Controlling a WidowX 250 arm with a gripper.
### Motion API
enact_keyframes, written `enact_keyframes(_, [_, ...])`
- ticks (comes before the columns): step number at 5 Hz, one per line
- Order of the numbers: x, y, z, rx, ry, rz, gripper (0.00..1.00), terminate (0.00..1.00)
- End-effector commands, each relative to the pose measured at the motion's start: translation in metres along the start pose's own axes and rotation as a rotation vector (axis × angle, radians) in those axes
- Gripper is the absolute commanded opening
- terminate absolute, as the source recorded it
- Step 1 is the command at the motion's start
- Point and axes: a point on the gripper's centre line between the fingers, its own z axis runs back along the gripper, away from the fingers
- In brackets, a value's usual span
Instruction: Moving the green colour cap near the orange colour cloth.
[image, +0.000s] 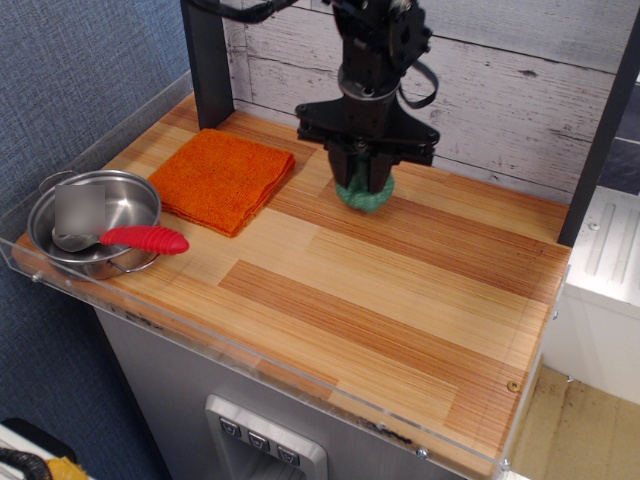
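The green cap (362, 197), a small teal bumpy lump, sits low at the wooden tabletop toward the back, right of the orange cloth (220, 178). The cloth is a folded fluffy square lying flat at the back left. My black gripper (363, 180) hangs at a slant over the cap with its fingers closed around the cap's upper part. Only the cap's lower rim shows below the fingers. A short strip of bare wood separates the cap from the cloth's right edge.
A steel pot (95, 221) with a spoon with a red ribbed handle (143, 239) inside stands at the left front edge. A dark post (207, 60) rises behind the cloth. A clear acrylic rim (250, 350) borders the table front and left.
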Motion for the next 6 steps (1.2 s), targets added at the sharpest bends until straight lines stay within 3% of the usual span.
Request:
enact_keyframes(1, [0.006,-0.001,0.007,-0.002,-0.081,0.046,0.0,0.0])
enact_keyframes(2, [0.007,-0.001,0.007,0.005,-0.087,0.041,0.0,0.0])
enact_keyframes(3, [0.007,-0.002,0.007,0.008,-0.083,0.028,1.0,0.0])
enact_keyframes(6, [0.02,0.005,0.031,0.05,-0.128,0.067,1.0,0.0])
